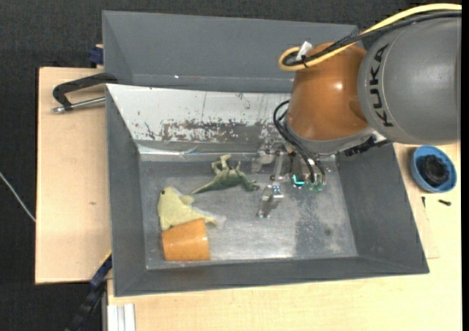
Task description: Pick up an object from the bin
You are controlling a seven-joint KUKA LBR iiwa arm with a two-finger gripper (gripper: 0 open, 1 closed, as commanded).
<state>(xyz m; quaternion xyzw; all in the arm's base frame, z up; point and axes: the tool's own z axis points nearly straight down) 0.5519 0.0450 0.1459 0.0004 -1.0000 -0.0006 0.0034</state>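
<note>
A: What writing is to be read here?
B: One word is made out: "KUKA" (379, 91).
A: On what is it printed?
B: It is printed in black capitals on the grey casing of the arm (425, 80), turned sideways, just beside the orange cover (326, 102).

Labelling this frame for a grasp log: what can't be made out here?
Camera view:
The pincer: mostly hidden under the arm's orange cover.
The green dinosaur: whether the pincer touches it, too small to tell.
The pale lump: kind unclear; orange cup covers its lower edge.
</note>
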